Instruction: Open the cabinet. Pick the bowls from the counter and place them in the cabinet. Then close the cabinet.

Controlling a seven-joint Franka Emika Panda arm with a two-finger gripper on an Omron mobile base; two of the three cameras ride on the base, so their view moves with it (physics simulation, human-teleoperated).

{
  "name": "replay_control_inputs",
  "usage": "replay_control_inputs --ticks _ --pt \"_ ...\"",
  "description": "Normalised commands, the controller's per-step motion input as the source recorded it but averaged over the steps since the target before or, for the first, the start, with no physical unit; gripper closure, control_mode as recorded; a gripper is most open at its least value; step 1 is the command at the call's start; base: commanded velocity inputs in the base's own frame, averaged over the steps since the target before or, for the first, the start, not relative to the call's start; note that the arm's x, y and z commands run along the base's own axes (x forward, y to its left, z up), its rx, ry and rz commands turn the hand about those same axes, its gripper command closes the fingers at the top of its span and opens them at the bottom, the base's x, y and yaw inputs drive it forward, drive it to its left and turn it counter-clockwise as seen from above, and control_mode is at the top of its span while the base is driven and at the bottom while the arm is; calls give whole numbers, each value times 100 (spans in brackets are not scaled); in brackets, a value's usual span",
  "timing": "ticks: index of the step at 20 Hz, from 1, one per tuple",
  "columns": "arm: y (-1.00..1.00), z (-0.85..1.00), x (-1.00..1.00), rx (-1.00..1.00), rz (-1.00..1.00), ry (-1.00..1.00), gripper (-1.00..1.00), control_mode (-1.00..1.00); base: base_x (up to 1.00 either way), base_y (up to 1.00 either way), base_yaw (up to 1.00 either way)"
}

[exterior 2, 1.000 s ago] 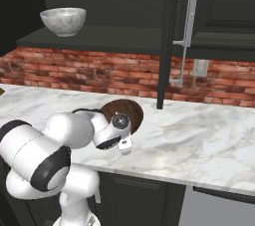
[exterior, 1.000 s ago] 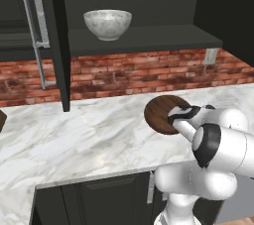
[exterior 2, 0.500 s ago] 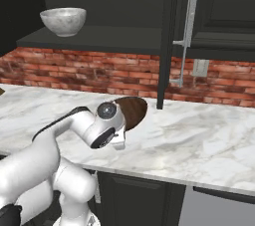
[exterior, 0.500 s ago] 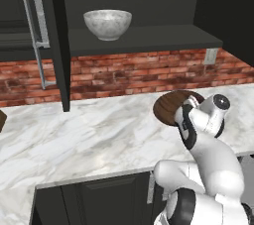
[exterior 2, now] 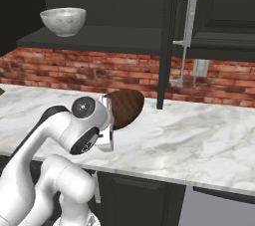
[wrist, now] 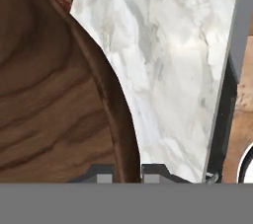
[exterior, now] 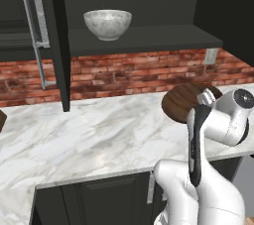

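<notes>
While the wooden bowl [wrist: 54, 94] is tilted up off the counter [exterior: 89, 135], its rim runs between the two finger tips of the gripper [wrist: 127, 172], which is pinched tight on that rim. From this grip, the open cabinet [exterior: 144, 38] lies above and to the robot's left, its shelf directly over the brick wall [exterior: 124, 73]; the coming lift must therefore carry the bowl up and leftward. The marble bowl [exterior: 107, 24] already sits on that shelf, so free space remains to its right. The wooden bowl is wide, shallow, dark brown, with visible curved grain.
</notes>
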Motion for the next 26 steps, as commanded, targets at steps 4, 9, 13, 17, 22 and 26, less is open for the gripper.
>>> replay_control_inputs --ticks 4,9,13,17,22,26 --pt "0 99 -78 7 0 -11 100 -100 0 0 0" --pt "0 99 -59 12 0 -14 100 -100 0 0 0" --pt "20 91 -19 3 0 -11 100 -100 0 0 0" --pt "22 81 -1 0 0 -4 100 -100 0 0 0" --pt "8 74 1 1 -4 -8 100 -100 0 0 0" --pt "-1 58 11 8 0 -2 100 -100 0 0 0"
